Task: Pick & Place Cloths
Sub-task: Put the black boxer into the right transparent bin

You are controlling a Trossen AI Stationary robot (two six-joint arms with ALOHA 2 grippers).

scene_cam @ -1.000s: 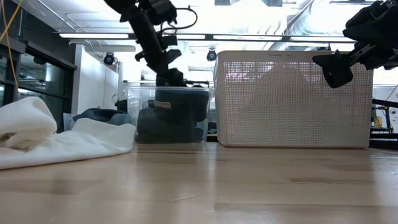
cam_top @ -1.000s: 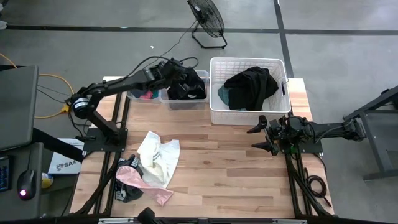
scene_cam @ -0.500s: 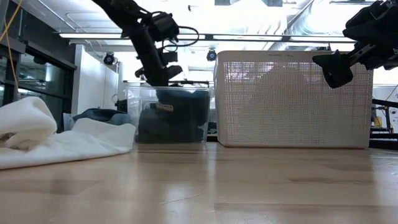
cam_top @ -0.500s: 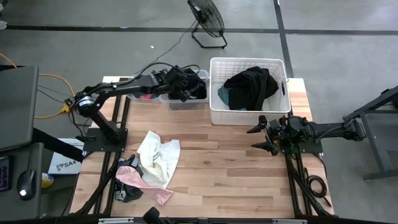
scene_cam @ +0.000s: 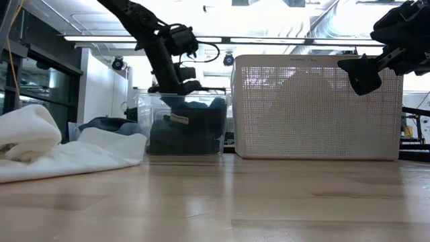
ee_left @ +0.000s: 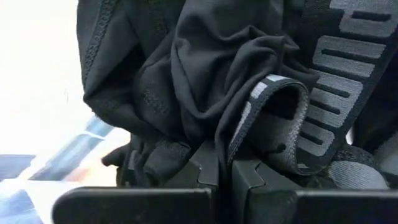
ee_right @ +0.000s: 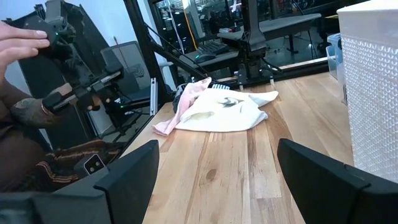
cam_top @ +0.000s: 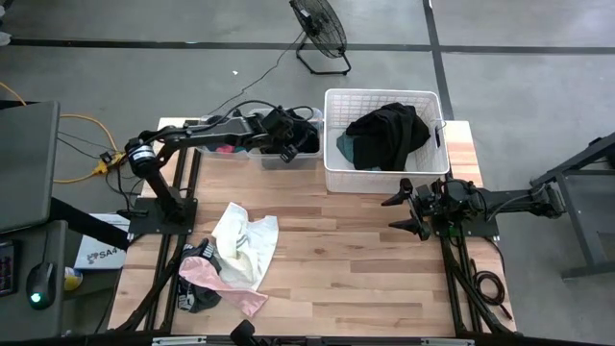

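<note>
From above, we see our left pincer (cam_top: 284, 135) down in the clear bin (cam_top: 306, 158) beside the white basket (cam_top: 331, 135), among the dark cloths (cam_top: 300, 140) there. The basket already holds a black heap (cam_top: 389, 130) with some teal showing. A white cloth (cam_top: 248, 245) and a pink cloth (cam_top: 231, 285) lie on the surface (cam_top: 356, 259), not yet sorted, so we judge the task partly done.

At table height, our left arm dips into the bin's (scene_cam: 144, 114) mouth, and the white cloth (scene_cam: 60, 153) lies well apart.

Through our left wrist, the fingers (ee_left: 205, 168) are pressed together on a black garment (ee_left: 205, 74) with a lettered waistband (ee_left: 339, 93).

Through our right wrist, our right pincer (ee_right: 217, 171) stands wide apart, empty, waiting above the surface (ee_right: 249, 162) near the basket (ee_right: 373, 74).
</note>
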